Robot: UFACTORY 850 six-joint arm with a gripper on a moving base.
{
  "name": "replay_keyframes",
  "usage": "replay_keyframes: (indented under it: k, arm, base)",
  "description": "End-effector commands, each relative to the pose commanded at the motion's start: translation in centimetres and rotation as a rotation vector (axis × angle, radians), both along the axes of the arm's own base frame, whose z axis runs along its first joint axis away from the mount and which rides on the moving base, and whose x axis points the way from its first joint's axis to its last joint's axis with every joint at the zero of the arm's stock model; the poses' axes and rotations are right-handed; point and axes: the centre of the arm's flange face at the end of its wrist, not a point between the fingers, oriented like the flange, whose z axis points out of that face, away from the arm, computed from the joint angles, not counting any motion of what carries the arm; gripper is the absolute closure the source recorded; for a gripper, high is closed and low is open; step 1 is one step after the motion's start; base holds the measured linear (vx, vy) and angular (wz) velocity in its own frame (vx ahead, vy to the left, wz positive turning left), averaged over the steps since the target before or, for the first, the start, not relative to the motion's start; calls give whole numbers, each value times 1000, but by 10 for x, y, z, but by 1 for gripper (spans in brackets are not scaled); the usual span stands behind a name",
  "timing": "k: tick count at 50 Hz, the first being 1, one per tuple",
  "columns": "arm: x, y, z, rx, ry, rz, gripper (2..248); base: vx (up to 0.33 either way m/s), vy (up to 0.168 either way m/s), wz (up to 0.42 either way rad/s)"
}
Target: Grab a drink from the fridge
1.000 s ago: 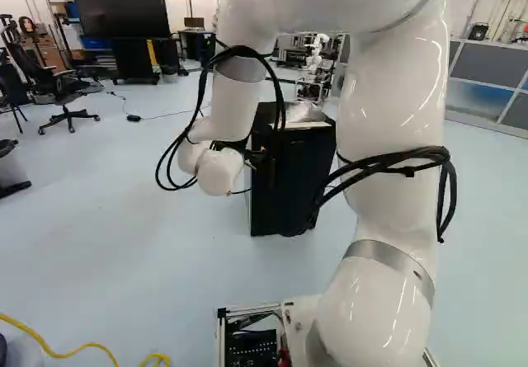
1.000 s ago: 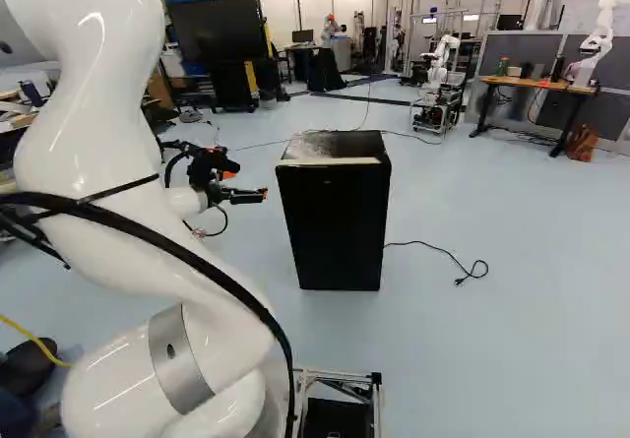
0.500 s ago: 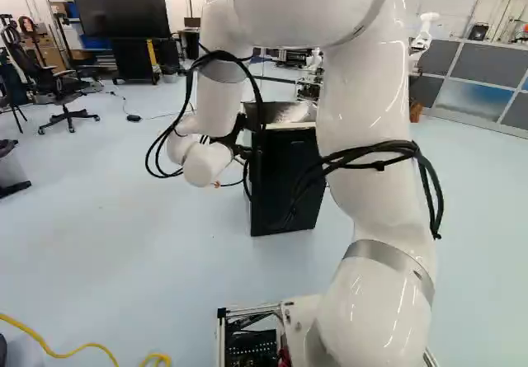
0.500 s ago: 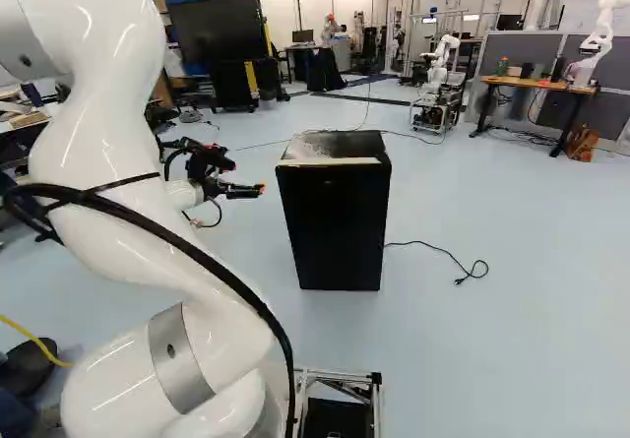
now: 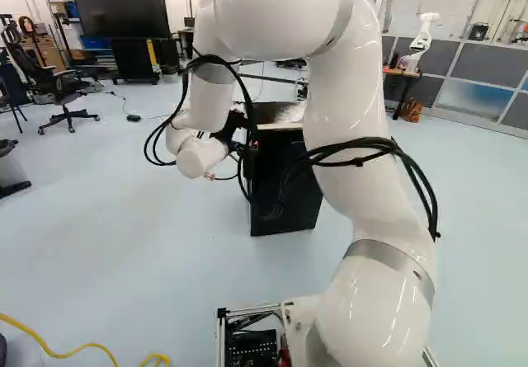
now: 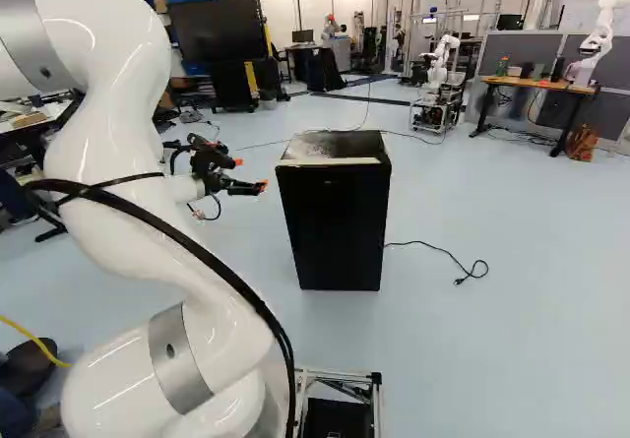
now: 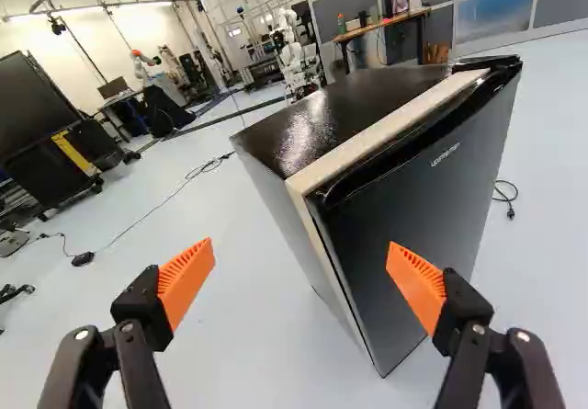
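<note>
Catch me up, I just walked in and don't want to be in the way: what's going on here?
A white robot arm stands extended near a small black fridge, tasked with getting a drink out. Its gripper is open and holds nothing, a little short of the fridge without touching it. The fridge door looks closed, so the drink is not yet fetched.

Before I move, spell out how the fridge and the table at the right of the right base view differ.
The fridge is a black, closed box; the table has a wood-coloured top on dark legs, open underneath.
The fridge is taller than it is wide, while the table is long and low.
The fridge stands near the arm; the table is farther back and carries another robot.
Both are upright with flat tops.
</note>
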Motion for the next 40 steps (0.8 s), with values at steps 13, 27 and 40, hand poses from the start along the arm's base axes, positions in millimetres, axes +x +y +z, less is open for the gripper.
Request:
replay_keyframes:
  k: [13,27,40]
  arm:
    - [9,3,-2,20,1,-49,3]
    - [25,3,-9,40,3,-111,3]
    - [38,5,-27,37,18,-146,3]
  base:
    - [0,0,0]
    - [0,0,0]
    - [0,0,0]
